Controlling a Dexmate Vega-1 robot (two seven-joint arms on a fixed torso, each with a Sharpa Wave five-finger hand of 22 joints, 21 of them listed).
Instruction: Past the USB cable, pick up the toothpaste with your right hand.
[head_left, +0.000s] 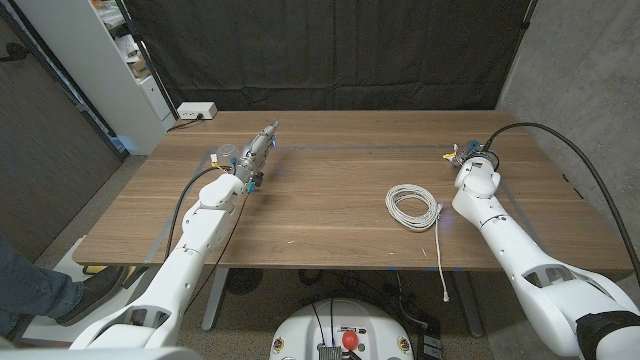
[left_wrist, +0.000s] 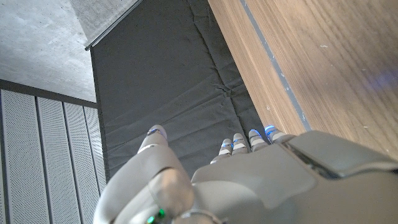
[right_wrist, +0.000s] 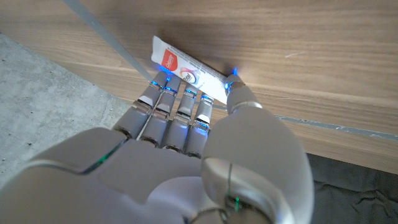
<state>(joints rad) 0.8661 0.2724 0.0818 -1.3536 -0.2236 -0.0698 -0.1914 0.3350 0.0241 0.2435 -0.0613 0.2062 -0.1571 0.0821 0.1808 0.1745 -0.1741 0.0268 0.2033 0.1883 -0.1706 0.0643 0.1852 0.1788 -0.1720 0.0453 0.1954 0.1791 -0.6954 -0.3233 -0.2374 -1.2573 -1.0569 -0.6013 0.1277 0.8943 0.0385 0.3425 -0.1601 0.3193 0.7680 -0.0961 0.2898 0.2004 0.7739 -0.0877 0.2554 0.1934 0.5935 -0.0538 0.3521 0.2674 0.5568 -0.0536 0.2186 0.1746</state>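
Right wrist view had my right hand (right_wrist: 186, 118) spread over the toothpaste (right_wrist: 189, 74) near the far table edge, beyond the USB cable (head_left: 414, 208); nothing gripped. I judged: lower squarely, close slowly.

We see a white power strip (head_left: 196, 111) at the wooden table's (head_left: 330, 230) eleven o'clock corner, against a black curtain (head_left: 330, 50).

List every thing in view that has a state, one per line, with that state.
toothpaste: lying on the table, right hand's fingertips on it, not lifted.
USB cable: coiled on the table, one end trailing over the near edge.
right hand: fingers closing around the toothpaste.
left hand: holds nothing, fingers extended.
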